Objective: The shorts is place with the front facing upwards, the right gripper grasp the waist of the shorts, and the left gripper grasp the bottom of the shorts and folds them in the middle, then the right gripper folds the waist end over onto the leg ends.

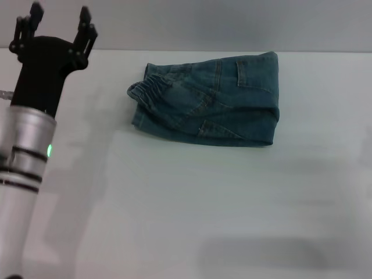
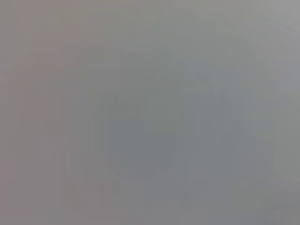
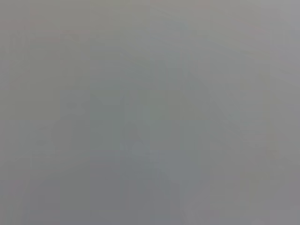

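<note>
The blue denim shorts (image 1: 209,102) lie folded into a compact bundle on the white table at the back centre of the head view. Their elastic waist (image 1: 152,87) shows at the bundle's left end, lying on top. My left gripper (image 1: 58,26) is raised at the far left, well apart from the shorts, open with nothing between its fingers. No part of my right gripper shows in the head view. Both wrist views show only plain grey surface.
The white table (image 1: 192,209) stretches in front of the shorts and to both sides. Its back edge (image 1: 325,52) runs just behind the bundle. My left arm's silver forearm (image 1: 23,168) stands along the left edge.
</note>
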You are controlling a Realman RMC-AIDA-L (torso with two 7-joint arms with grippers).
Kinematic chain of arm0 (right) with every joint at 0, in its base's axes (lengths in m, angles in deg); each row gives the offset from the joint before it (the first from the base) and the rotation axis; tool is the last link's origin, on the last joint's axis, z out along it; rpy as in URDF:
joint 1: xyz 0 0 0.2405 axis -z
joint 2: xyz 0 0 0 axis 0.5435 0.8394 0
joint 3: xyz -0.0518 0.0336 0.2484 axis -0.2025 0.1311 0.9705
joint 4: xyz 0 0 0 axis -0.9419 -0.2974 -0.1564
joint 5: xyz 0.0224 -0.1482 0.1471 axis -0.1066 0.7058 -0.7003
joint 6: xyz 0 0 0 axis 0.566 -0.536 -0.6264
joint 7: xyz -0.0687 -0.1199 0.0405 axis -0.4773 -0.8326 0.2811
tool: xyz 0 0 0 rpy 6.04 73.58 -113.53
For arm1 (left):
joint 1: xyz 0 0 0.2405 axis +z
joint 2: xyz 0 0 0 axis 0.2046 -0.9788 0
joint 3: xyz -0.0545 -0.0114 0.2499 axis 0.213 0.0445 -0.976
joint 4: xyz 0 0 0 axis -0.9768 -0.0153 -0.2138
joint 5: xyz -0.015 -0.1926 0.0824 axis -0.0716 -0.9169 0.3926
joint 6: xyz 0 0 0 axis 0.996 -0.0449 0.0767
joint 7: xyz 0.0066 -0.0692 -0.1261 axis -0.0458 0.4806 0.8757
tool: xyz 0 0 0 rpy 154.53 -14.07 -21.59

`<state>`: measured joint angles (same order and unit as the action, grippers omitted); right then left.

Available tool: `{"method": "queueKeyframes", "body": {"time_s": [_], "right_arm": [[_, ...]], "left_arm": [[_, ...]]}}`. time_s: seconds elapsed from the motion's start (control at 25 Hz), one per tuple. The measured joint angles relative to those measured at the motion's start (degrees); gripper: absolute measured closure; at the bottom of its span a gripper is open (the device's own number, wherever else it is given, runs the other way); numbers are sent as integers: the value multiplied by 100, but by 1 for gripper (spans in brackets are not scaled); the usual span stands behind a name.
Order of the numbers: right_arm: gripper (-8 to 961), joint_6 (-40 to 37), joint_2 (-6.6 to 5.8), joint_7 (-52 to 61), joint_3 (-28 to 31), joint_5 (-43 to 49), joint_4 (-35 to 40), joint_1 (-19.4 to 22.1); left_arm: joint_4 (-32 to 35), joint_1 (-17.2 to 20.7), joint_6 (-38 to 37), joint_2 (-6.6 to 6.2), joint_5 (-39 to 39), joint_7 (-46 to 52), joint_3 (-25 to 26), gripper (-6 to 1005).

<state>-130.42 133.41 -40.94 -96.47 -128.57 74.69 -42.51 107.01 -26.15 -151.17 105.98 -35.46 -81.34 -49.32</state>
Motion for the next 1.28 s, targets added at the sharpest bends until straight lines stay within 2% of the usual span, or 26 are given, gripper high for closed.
{"method": "queueKeyframes", "body": {"time_s": [0.04,0.12,0.24,0.28,0.44,0.68,0.92,1.28], "right_arm": [[902,0,0,0,0,0,0,0],[846,39,-3,143,33,-26,-244,5],[761,109,-7,602,40,-37,-506,18],[733,151,-7,765,39,-39,-572,23],[504,400,-7,1037,31,-45,-680,5],[413,415,-4,1002,-15,0,-680,-16],[323,405,-1,997,-18,2,-744,-18],[322,413,0,997,-15,10,-787,-35]], "left_arm": [[-712,-273,-674,22,276,572,-194,198],[-1546,-563,-1409,29,408,1177,-436,198],[-2034,-566,-1616,22,351,1364,-476,198],[-2068,-522,-1457,20,340,1339,-468,198],[-2212,-327,-1177,8,286,1261,-409,198],[-2230,-171,-922,-15,233,1173,-202,198],[-2246,-158,-602,1,226,1135,-216,197],[-2234,-149,-350,6,250,1114,-227,194]]}}
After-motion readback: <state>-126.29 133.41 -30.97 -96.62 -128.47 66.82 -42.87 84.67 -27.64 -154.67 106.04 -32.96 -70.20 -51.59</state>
